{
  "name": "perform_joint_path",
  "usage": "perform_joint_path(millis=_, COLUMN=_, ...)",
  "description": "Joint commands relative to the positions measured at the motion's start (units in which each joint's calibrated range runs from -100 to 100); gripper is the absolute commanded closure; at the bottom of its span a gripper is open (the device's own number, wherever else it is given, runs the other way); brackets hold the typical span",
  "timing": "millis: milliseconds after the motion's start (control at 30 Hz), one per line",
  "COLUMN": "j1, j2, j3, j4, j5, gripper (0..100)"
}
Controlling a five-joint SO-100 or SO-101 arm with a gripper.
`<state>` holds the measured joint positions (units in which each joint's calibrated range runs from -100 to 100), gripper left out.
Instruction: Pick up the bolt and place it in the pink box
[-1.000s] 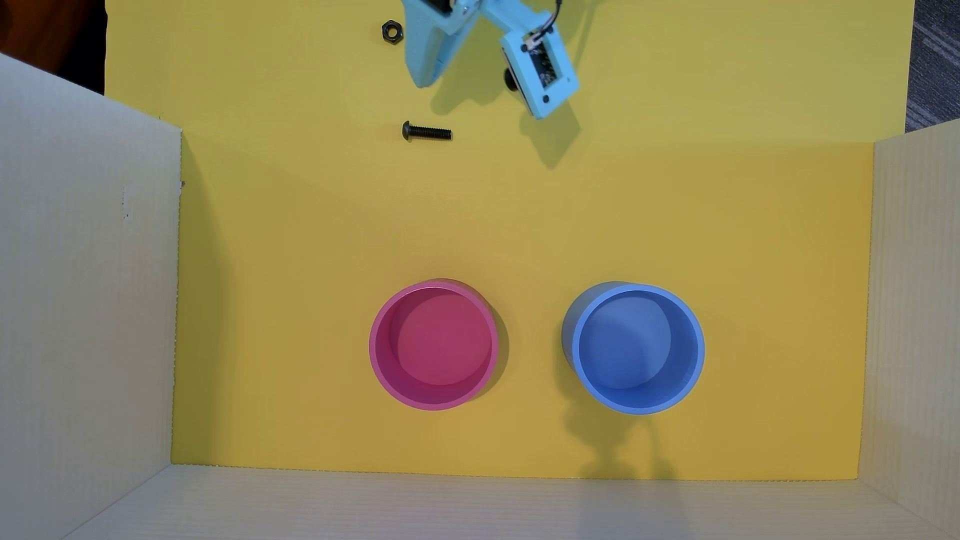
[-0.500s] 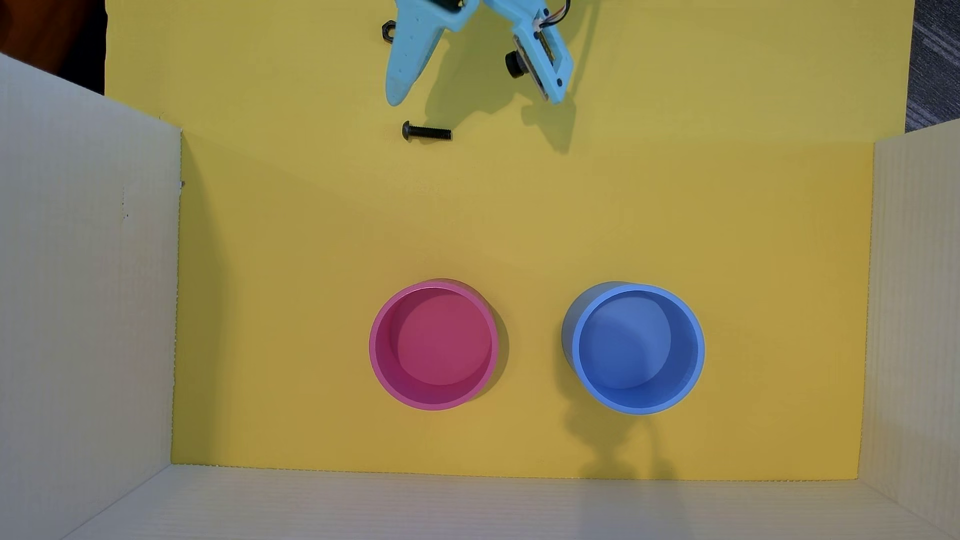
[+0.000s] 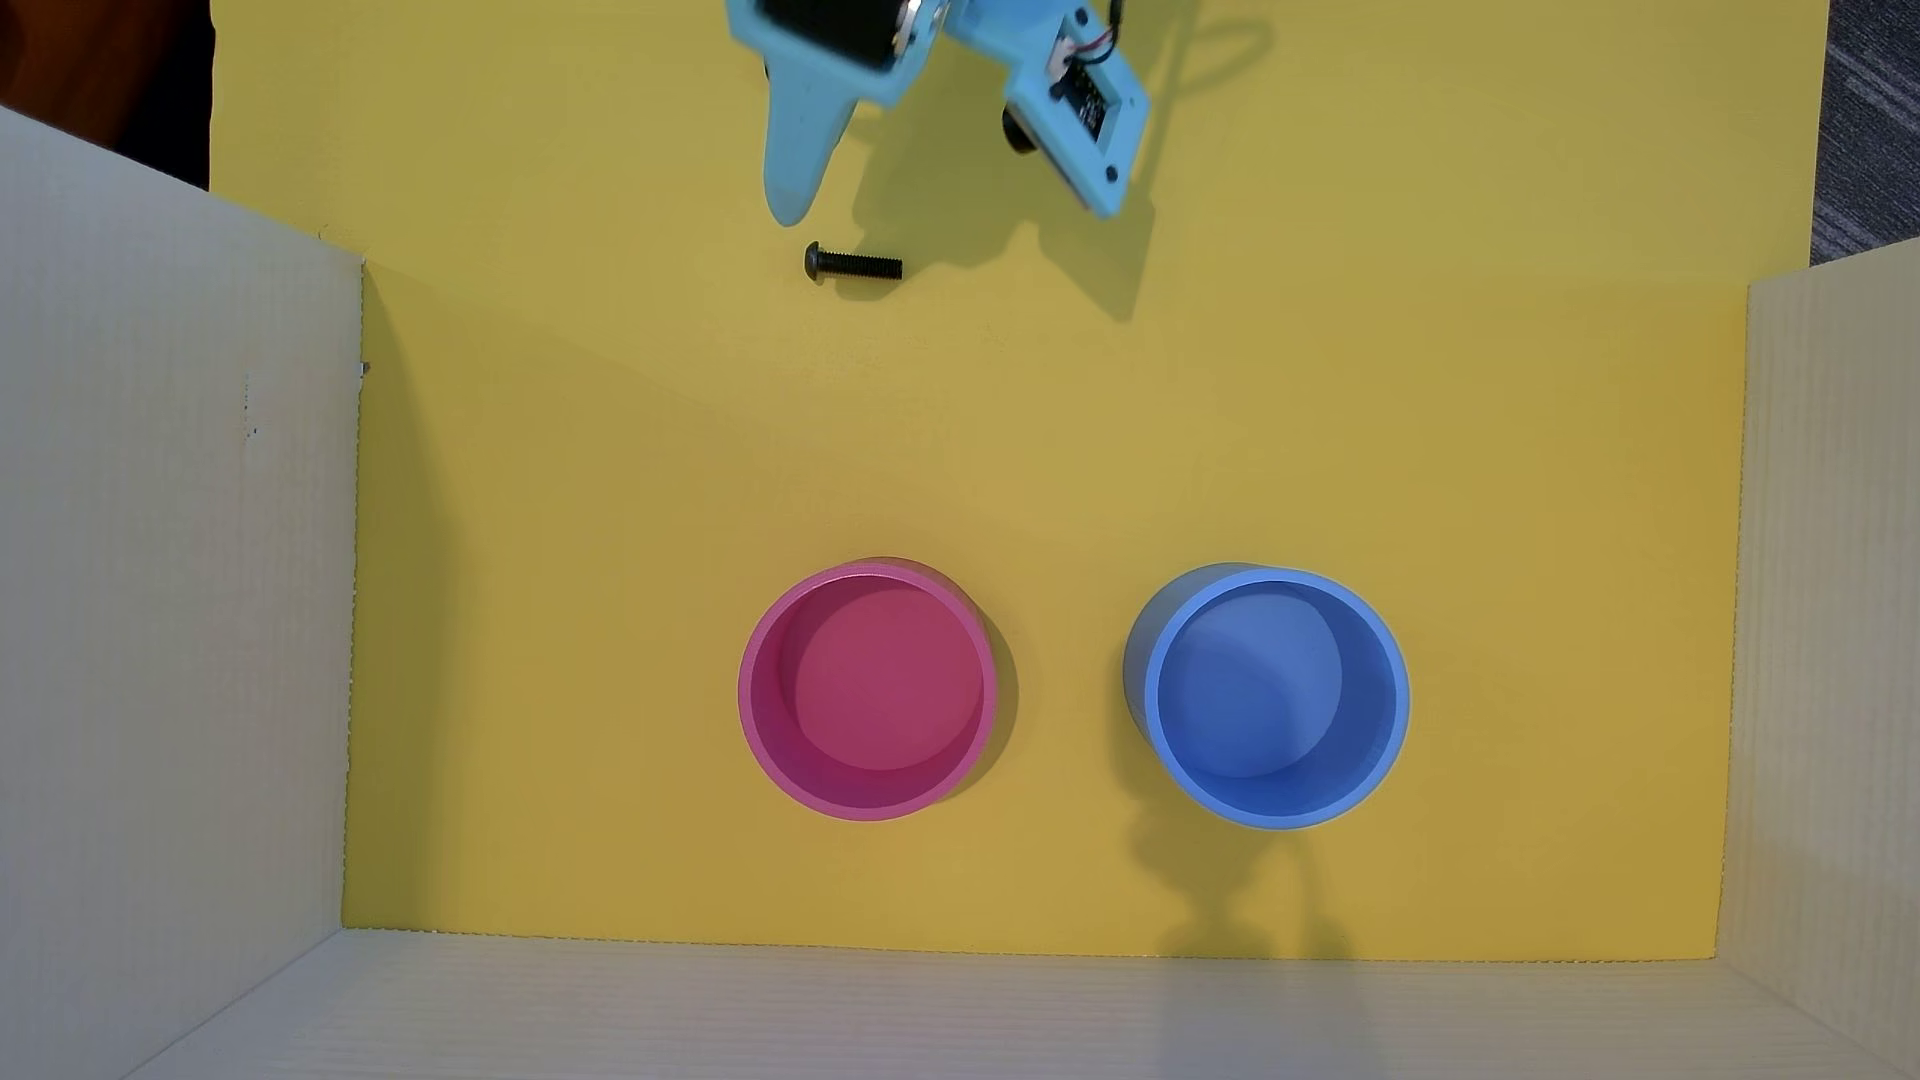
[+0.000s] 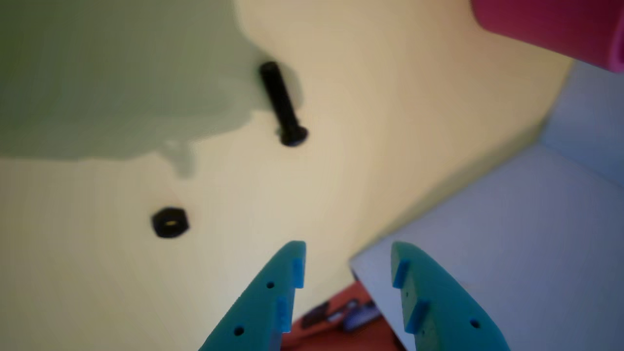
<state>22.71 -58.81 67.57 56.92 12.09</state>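
The bolt (image 3: 852, 263), small and black, lies on its side on the yellow floor, head to the left in the overhead view. It also shows in the wrist view (image 4: 282, 105), blurred, above the fingers. The pink box (image 3: 868, 685) is a round, empty pink cup standing far below the bolt in the overhead view. Its side shows at the top right of the wrist view (image 4: 551, 24). My light blue gripper (image 3: 790, 203) hangs just above and left of the bolt, apart from it. In the wrist view the gripper (image 4: 347, 248) is open and empty.
A black hexagonal nut (image 4: 169, 223) lies left of the fingers in the wrist view; it is hidden in the overhead view. A blue round cup (image 3: 1273, 696) stands right of the pink one. White corrugated walls (image 3: 177, 623) enclose the yellow floor on the left, right and bottom sides.
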Motion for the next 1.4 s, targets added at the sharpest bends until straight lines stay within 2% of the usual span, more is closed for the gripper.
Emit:
perform_joint_path(millis=0, j1=0.2, j2=7.4, j3=-4.2, j4=0.1, j5=0.2, gripper=87)
perform_joint_path(millis=300, j1=-6.9, j2=16.8, j3=-5.0, j4=-1.0, j5=-1.3, gripper=87)
perform_joint_path(millis=400, j1=-8.0, j2=18.1, j3=-4.5, j4=-4.4, j5=-1.8, gripper=87)
perform_joint_path(millis=867, j1=-5.3, j2=33.0, j3=-9.6, j4=-11.3, j5=-2.5, gripper=87)
perform_joint_path(millis=1367, j1=-4.8, j2=35.0, j3=-9.9, j4=-13.4, j5=-2.5, gripper=87)
